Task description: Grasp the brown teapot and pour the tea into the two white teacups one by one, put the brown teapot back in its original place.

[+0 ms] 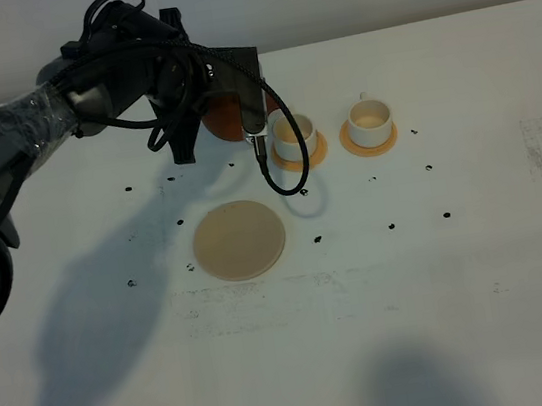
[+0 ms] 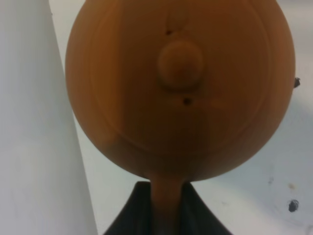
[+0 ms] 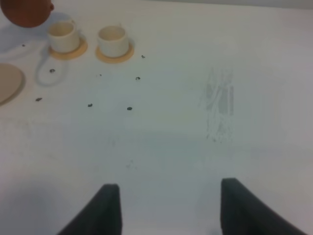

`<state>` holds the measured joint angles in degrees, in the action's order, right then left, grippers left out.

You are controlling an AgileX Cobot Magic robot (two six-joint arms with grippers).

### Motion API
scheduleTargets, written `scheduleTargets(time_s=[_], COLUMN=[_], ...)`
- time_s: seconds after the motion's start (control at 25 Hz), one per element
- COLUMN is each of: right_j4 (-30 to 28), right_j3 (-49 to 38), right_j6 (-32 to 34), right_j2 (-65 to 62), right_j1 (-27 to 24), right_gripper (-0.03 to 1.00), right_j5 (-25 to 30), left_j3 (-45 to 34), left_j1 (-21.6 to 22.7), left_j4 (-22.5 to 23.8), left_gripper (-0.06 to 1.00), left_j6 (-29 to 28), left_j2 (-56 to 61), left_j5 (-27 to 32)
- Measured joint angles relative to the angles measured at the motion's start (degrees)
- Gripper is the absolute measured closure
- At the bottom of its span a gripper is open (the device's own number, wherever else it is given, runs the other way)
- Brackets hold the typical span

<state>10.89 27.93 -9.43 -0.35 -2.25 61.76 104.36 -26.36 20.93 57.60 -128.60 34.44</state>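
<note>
1. The teapot (image 1: 224, 119) is off its disc (image 1: 239, 239), which lies bare, and is held up just beside the nearer cup (image 1: 292, 137).
2. The left tool (image 2: 166, 208) is clamped on the teapot's handle (image 2: 166, 193). The lid (image 2: 180, 66) is seated.
3. The right tool (image 3: 168, 210) is spread wide and holds nothing, well apart from both cups.
4. I judge the first pour is about to start. Next, I bring the spout over the nearer cup and tilt slowly, then move to the far cup (image 1: 371, 121).
5. The high view hides most of the teapot behind the arm. The left wrist view alone shows the grip, and the right wrist view shows the teapot raised off the surface (image 3: 166, 137). I cannot tell what is in the cups.
</note>
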Motion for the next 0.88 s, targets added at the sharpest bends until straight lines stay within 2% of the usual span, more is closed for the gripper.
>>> scheduleTargets(time_s=[0.6,0.88], right_j4=[0.0,0.0], right_j3=[0.0,0.0], right_j6=[0.0,0.0], right_j2=[0.0,0.0], right_j1=[0.0,0.0], right_gripper=[0.5,0.5], right_j5=[0.0,0.0], left_j3=[0.0,0.0], left_j1=[-1.35,-1.36], left_j4=[4.96,5.37], left_gripper=[0.84,0.84], left_j6=[-0.06,0.06], left_j2=[0.0,0.0], left_j5=[-1.0,-1.14])
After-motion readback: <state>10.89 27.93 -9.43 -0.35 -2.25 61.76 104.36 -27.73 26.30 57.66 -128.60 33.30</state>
